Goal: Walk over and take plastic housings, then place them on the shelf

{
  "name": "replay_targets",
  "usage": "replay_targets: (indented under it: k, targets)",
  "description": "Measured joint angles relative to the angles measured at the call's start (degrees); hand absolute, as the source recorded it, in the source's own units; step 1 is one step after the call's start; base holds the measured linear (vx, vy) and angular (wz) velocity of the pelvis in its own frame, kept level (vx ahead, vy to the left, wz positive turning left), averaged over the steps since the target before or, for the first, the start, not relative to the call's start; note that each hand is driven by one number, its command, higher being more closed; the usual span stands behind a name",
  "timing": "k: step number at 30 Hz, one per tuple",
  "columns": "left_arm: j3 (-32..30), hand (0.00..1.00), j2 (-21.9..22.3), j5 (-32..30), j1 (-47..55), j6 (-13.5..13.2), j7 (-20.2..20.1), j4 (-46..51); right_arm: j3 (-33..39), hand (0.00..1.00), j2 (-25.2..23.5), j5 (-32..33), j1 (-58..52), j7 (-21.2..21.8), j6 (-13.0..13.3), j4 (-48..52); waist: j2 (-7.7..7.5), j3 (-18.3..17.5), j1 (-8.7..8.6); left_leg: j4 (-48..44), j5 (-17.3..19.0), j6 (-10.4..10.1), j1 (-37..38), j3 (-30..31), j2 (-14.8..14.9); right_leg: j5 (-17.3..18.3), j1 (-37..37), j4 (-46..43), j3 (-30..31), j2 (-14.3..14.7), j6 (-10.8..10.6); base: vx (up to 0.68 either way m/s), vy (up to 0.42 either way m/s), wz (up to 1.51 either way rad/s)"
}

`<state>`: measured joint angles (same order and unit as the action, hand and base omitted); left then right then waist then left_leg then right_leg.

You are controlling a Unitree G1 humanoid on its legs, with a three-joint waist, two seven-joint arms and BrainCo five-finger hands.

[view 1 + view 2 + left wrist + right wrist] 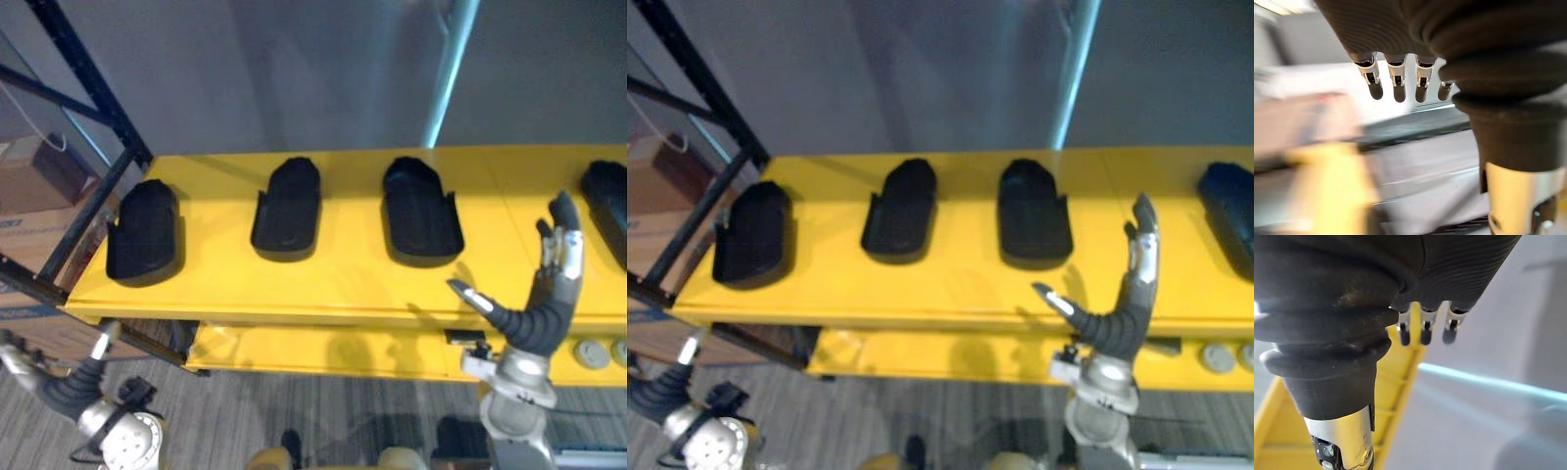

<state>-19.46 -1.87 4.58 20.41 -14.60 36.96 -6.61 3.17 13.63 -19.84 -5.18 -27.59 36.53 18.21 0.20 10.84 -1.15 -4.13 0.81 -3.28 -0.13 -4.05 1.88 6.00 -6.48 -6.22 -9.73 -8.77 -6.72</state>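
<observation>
Across the yellow shelf (343,284), in a row and well apart, lie the left housing (144,231) by the black rack frame (90,78) at 9 o'clock, the second housing (287,208), the third housing (422,211), and the right housing (607,201), cut off at 3 o'clock; all are black plastic. Bare yellow runs along the front edge at 6 o'clock. My right hand (554,269) stands upright over that edge, between the third and right housings, touching neither; its fingers (565,220) are straight, thumb spread, holding nothing. My left hand (59,387) hangs low at 7 o'clock, below the shelf, fingers relaxed, empty.
</observation>
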Motion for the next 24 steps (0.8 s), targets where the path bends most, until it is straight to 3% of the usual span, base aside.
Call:
replay_targets:
  k: [4,5,10,18,21,24]
  targets:
    - [-0.4,0.00,-0.2,-0.1,-0.7,1.2,-6.4,-15.2,-6.0,0.00,6.4,2.1,13.1,5.5,-2.5,-2.8,-1.79,-0.1,1.24,1.7,-1.3,0.1,0.1,1.3,-0.5,-0.5,-0.6,0.7,-1.4,-0.2,0.0,-0.02,0.000,0.21]
    - [0.4,0.00,-0.8,0.1,-1.0,1.5,-8.2,-19.9,-8.8,0.00,7.7,4.1,18.0,8.2,-4.2,-4.2,-1.99,-0.1,2.13,2.1,-1.6,0.1,0.1,1.4,-0.5,-0.6,-0.5,1.0,-1.4,-0.1,0.1,-0.02,-0.004,0.10]
    - [0.6,0.00,-1.7,4.0,-1.0,2.6,-14.1,-31.6,-18.0,0.00,9.1,8.3,30.2,16.7,-9.1,-9.6,-3.09,-0.4,5.35,4.1,-3.2,0.1,0.1,2.4,-0.5,-0.9,-0.6,1.4,-2.8,0.0,0.5,-0.01,-0.015,0.14]
    - [3.0,0.00,-2.2,3.4,-2.2,2.3,-17.6,-33.2,-32.6,0.00,6.3,8.3,42.8,22.0,-9.3,-16.9,-5.24,1.1,8.72,5.7,-4.9,-0.4,-0.5,5.2,-0.2,-0.6,-0.8,1.5,-4.6,0.9,1.2,-0.03,-0.022,0.14]
    - [4.8,0.00,-3.1,3.3,-4.3,2.3,-19.2,-33.4,-37.8,0.00,3.2,8.3,48.4,24.5,-10.7,-22.2,-5.45,3.6,10.50,5.5,-5.5,-0.8,-1.3,6.6,0.1,-0.2,-0.7,1.3,-5.9,1.5,2.0,-0.06,-0.042,0.22]
    - [6.7,0.00,-5.4,3.3,-7.0,2.3,-22.0,-32.7,-38.3,0.00,0.7,9.3,53.3,26.1,-12.8,-29.1,-5.68,6.8,12.69,4.7,-6.2,-1.3,-3.4,8.5,0.8,0.1,0.3,0.5,-7.7,2.0,2.6,-0.07,-0.047,0.32]
